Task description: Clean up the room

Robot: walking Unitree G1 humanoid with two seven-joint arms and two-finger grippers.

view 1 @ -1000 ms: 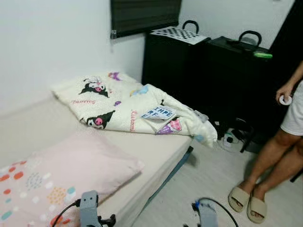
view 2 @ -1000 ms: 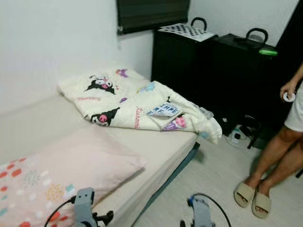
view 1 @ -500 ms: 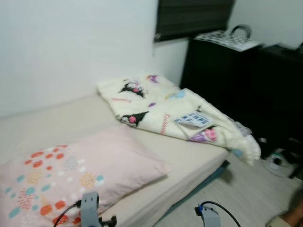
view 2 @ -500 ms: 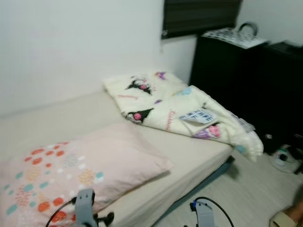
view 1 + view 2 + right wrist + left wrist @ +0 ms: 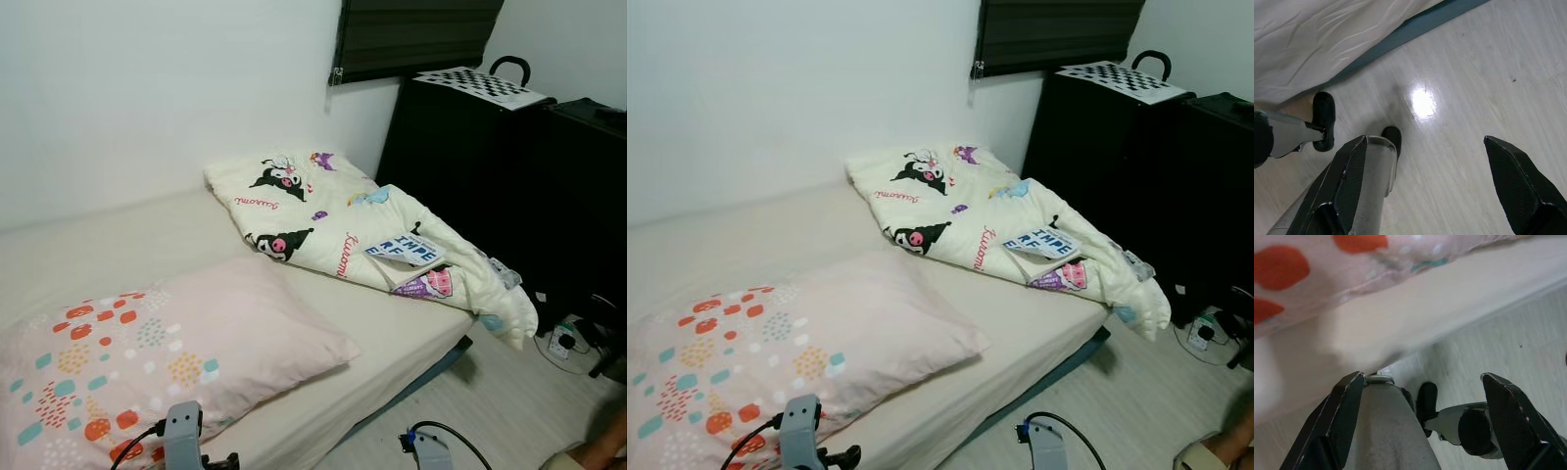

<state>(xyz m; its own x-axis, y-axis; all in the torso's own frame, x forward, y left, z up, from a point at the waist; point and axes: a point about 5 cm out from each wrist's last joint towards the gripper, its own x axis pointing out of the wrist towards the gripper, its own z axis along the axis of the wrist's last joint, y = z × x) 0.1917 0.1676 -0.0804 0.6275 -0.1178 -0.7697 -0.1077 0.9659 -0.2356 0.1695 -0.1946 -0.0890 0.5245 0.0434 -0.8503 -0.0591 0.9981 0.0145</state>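
While both the left gripper (image 5: 1420, 426) and right gripper (image 5: 1425, 188) are held spread and empty beside the bed (image 5: 137, 245), the crumpled blanket (image 5: 343, 230) (overhanging the bed's far corner) could be dragged onto the floor (image 5: 509, 392) by a careless pull.

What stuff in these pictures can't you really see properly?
- Booklet on the blanket: eye views, print too small to read fully.
- Person's foot: left eye view, cut off by the corner.
- Under the bed: hidden by the mattress.
- Top of the checkered board: seen at a slant.
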